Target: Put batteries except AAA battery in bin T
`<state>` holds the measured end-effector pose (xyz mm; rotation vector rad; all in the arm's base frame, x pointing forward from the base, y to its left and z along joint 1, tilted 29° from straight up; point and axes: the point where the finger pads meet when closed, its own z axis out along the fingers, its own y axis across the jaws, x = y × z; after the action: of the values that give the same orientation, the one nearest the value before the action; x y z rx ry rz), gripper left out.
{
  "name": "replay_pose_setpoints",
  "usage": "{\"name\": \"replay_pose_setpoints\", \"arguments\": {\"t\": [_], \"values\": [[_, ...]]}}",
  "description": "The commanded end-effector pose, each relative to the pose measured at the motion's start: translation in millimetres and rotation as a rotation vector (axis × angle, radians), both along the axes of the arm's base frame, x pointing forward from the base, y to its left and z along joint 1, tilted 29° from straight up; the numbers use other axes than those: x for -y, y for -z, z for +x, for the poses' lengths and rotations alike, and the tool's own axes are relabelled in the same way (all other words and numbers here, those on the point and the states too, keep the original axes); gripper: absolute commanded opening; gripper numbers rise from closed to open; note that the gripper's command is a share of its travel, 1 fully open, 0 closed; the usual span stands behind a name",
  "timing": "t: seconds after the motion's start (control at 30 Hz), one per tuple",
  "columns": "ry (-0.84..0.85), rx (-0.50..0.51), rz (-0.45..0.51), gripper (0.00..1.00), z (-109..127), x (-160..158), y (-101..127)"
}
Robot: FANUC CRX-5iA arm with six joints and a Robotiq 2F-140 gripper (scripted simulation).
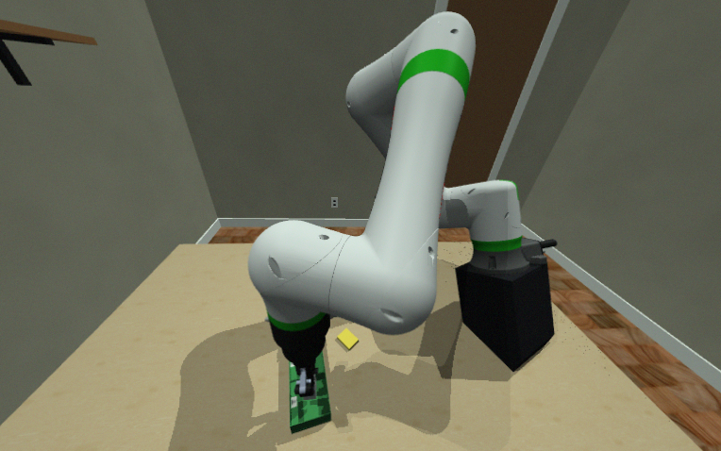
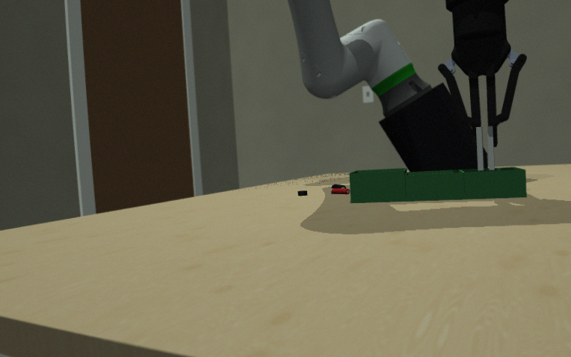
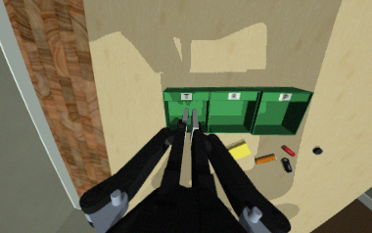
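Gripper (image 3: 190, 118), fingers nearly together w/ a thin item possibly pinched (contents unclear), dips into left-end bin (image 3: 172, 101). Other batteries (image 3: 265, 159) lie beside bins. Verify T label, release low.

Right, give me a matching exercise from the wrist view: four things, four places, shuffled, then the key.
1 yellow flat block
2 orange cylindrical battery
3 black round button cell
4 black two-finger gripper

A alone, outermost on the table
B shut, tips at the green bin row's end compartment
C between the block and the small red battery
D beside the gripper's fingers

Pairs: 1-D, 2-C, 3-A, 4-B
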<state>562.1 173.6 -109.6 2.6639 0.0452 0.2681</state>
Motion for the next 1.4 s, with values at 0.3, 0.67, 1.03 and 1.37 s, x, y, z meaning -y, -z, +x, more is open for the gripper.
{"name": "replay_pose_setpoints", "arguments": {"t": [0.3,0.67,1.03,1.37], "values": [[0.0,0.0,0.0,0.05,-7,-16,-32],[0.0,0.0,0.0,0.05,-20,-46,-91],[0.0,0.0,0.0,0.05,-29,-65,-129],[0.308,0.148,0.068,0.17,-53,5,-124]]}}
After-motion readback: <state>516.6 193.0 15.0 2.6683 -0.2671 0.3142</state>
